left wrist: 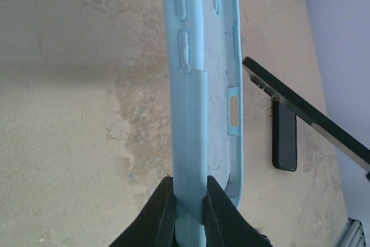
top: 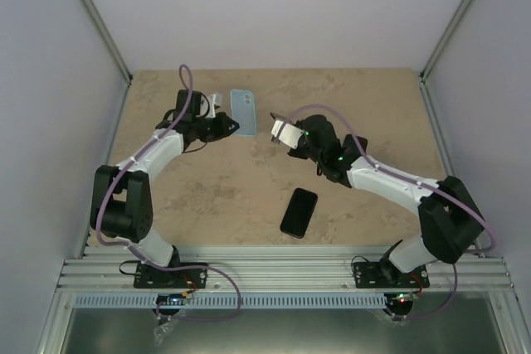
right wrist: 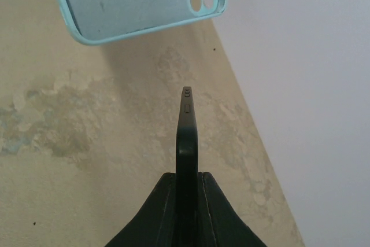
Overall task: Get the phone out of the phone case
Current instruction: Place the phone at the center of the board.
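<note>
So the left gripper is pinched tight on one side wall of a light blue rubbery phone case, holding it up off the speckled beige tabletop. In the left wrist view the inside of the case is plain to see and there's nothing sitting in it, just the button bumps and the side cutouts. The right wrist view catches its camera cutout too, a rounded opening with two circles.

The right gripper is clamped narrow on a thin dark flat phone. It grips the phone by one end, so it sticks straight out from the fingers edge-on, with little slots showing near the far tip. The phone is in the air, fully out of the case and apart from it, with a clear gap between them. In the overhead view both sit toward the far middle of the table, case on the left and phone just to its right.

There's also a black glossy rounded rectangle lying flat on the table nearer the arm bases, well apart from both grippers. It looks like another phone or a dark cover, but these angles don't show which.
</note>
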Motion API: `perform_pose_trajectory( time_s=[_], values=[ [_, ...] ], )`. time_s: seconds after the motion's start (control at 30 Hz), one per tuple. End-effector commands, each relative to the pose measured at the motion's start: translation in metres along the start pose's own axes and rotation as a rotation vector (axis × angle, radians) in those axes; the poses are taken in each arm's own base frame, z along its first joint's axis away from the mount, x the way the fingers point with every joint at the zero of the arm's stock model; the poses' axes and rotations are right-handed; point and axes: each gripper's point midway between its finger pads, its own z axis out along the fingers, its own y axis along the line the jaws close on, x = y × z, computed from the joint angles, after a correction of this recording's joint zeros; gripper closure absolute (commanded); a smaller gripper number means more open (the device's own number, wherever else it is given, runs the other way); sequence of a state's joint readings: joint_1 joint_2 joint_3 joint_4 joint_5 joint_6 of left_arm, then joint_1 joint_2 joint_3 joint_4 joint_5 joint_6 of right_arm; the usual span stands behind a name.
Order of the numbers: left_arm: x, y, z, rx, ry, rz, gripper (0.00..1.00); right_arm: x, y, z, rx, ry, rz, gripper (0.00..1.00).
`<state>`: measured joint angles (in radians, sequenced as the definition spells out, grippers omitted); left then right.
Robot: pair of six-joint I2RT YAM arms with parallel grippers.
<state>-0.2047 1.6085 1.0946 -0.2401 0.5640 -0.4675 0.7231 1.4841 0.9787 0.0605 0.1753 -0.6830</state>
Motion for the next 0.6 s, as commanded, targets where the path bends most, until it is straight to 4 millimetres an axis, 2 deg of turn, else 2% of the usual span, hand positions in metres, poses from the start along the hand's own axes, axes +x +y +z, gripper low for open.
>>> perform_pose_trajectory(
  time_s=[0.0,0.23,0.57],
  values=[
    [0.008,0.001,0.002,0.004,0.014,0.032,1.00,-0.022,-0.027,0.008,0.198,-0.080,-0.043,0.99],
    [0.011,0.007,0.007,0.002,0.024,0.019,1.00,-0.006,0.002,0.030,0.225,-0.051,-0.108,1.00],
    [0.025,0.021,0.018,-0.005,0.058,-0.016,1.00,0.019,0.033,0.050,0.265,0.005,-0.188,0.99]
  ],
)
